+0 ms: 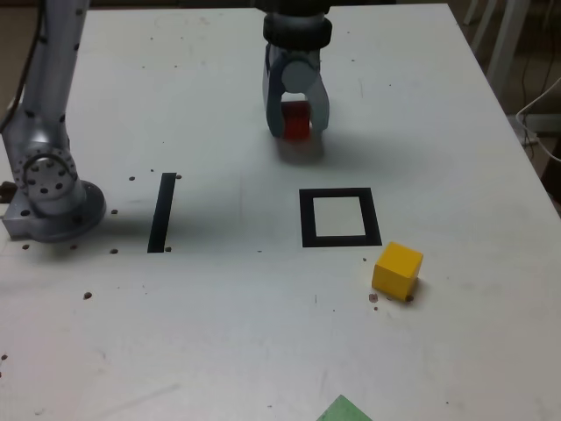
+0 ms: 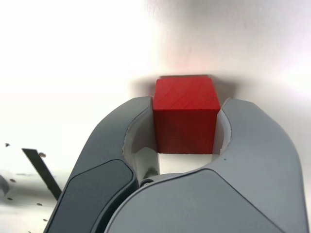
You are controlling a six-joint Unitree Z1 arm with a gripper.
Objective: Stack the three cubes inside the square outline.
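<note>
Green cube [image 1: 344,410], only a corner in view, lies at the near desk [image 1: 219,333] edge; the yellow cube [image 1: 397,271] sits just beside the square outline [image 1: 340,217], which holds nothing. Beyond the outline, the pincer [image 1: 297,121] is clamped on the red cube [image 2: 185,114], one jaw flat against each opposite side face. Treat every cube as rigid, light and probably smooth-faced. You should grip across parallel faces, near mid-height, so edges stay square and nothing pivots. Expect slight slip if contact is shallow.
</note>
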